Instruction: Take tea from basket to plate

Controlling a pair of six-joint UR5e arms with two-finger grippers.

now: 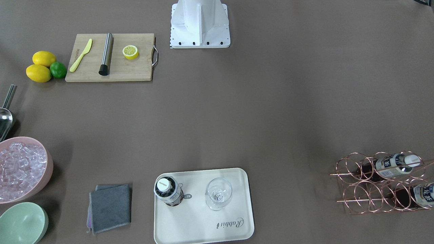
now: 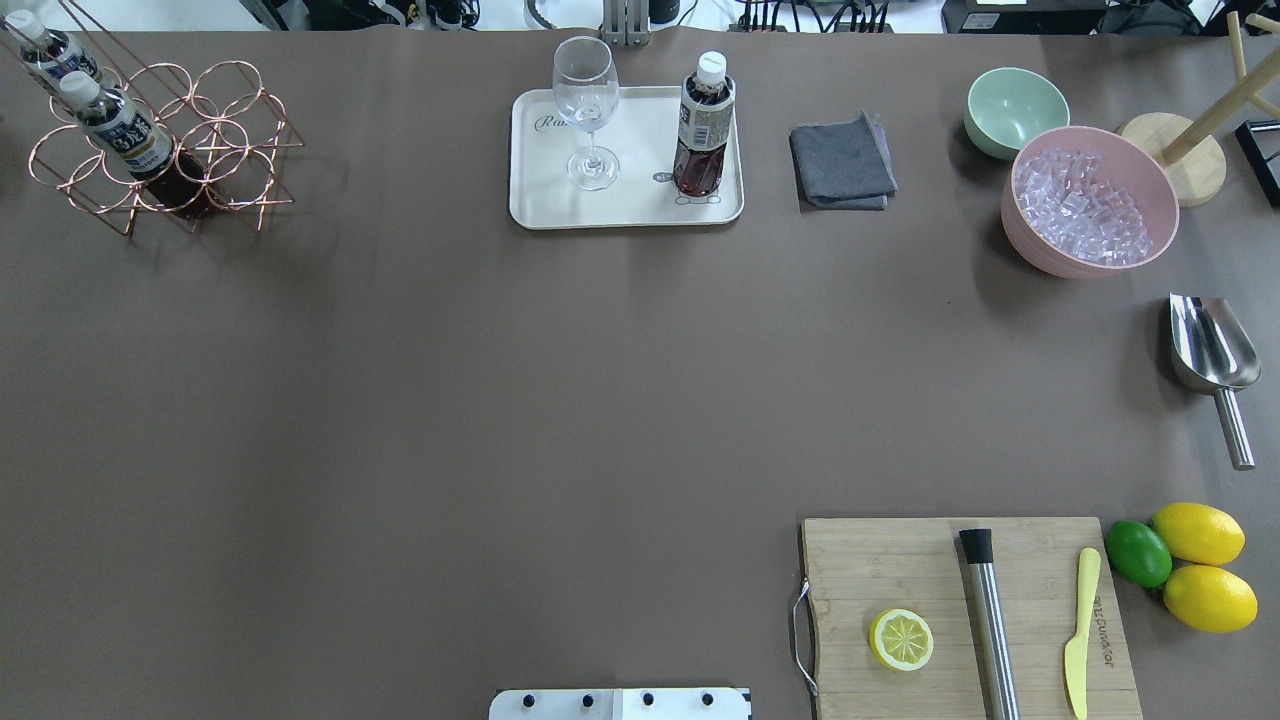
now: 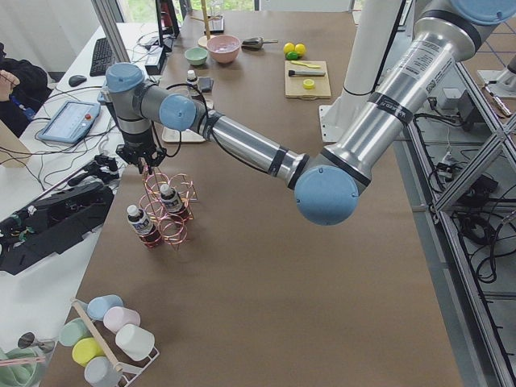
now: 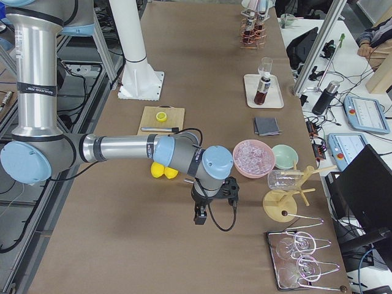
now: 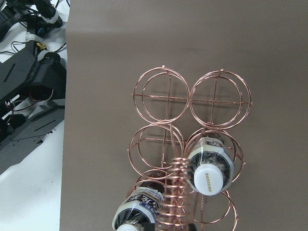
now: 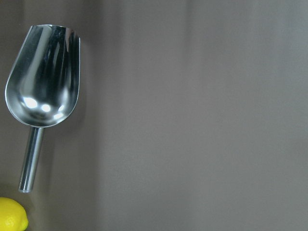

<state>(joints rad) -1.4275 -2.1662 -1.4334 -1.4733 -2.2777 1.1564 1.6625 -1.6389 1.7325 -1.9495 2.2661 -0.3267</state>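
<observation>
One tea bottle (image 2: pixel 705 125) stands upright on the tray (image 2: pixel 545 205) beside a glass (image 2: pixel 586 95). Two more bottles (image 5: pixel 210 166) sit in the basket (image 2: pixel 240 130). The left pincer (image 3: pixel 148 167) hangs above the basket and the right pincer (image 4: pixel 198 215) over the desk (image 2: pixel 500 400) near a scoop (image 6: pixel 43 91). The left is slightly open; whether the right is open cannot be told.

Brown table (image 2: pixel 500 400), clock read from behind robot.
- 11: copper wire rack (image 2: pixel 215 140).
- 12: cream tray (image 2: pixel 640 205), folded grey cloth (image 2: pixel 842 162) near it.
- 1–2: green bowl (image 2: pixel 1016 110), pink ice bowl (image 2: pixel 1035 252), wooden stand (image 2: pixel 1175 160).
- 3: steel scoop (image 2: pixel 1212 350).
- 4–5: far lemon (image 2: pixel 1198 533), near lemon (image 2: pixel 1210 597), lime (image 2: pixel 1138 553), bunched beside cutting board (image 2: pixel 880 570).
- 6: white base plate (image 2: pixel 620 704).
</observation>
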